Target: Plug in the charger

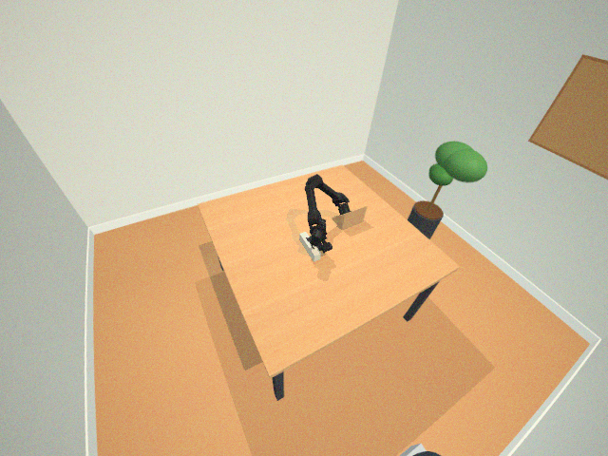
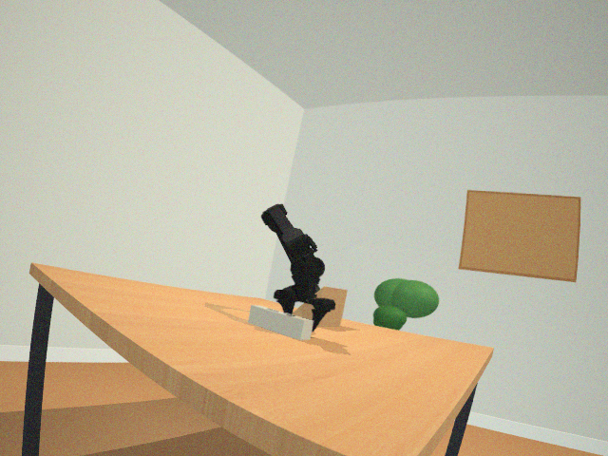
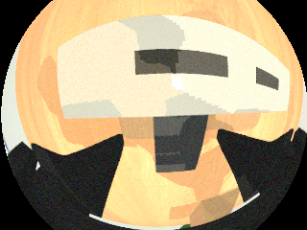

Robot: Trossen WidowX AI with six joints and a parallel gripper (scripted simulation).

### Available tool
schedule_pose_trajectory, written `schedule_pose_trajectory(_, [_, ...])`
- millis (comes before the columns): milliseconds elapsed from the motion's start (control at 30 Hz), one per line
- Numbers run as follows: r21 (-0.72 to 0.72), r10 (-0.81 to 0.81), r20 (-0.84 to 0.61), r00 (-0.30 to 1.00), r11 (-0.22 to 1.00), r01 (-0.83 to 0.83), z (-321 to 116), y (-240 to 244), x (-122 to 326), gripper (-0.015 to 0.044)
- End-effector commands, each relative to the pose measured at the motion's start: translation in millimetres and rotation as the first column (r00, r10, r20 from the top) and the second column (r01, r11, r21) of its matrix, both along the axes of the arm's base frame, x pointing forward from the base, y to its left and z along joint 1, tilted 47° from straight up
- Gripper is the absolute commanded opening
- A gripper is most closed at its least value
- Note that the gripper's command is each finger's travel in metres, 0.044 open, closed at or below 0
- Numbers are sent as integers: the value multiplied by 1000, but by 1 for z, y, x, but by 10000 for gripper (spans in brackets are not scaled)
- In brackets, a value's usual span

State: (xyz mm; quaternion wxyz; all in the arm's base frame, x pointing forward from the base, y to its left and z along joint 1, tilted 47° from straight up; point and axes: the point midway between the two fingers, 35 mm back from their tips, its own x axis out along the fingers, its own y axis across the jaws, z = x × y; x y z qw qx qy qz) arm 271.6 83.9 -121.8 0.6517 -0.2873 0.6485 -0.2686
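Note:
The white power strip (image 1: 304,239) (image 2: 275,320) (image 3: 96,72) lies on the table, with one long and one short dark rectangle on the face seen in the wrist view. The dark grey charger (image 3: 178,144) is against the strip's near long side in the wrist view, with no gap showing. Its prongs are hidden, and I cannot tell which outlet it is at or how deep they sit. My gripper (image 2: 302,319) (image 3: 173,137) is open, its black fingers standing wide on either side of the charger, with space between each finger and its body. The arm hides the charger in the top and exterior views.
An upright tan panel (image 1: 352,218) (image 2: 336,305) stands on the table (image 1: 294,304) (image 2: 368,392) behind the gripper, near the arm's base. A potted plant (image 1: 460,164) (image 2: 414,297) stands beyond the table's edge.

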Motion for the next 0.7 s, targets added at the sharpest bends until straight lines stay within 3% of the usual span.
schedule_pose_trajectory(0, [-2,0,5,1000,1000,0,0,-1,-2,440])
schedule_pose_trajectory(667, [0,0,4,1000,1000,0,-2,-1,-29,440])
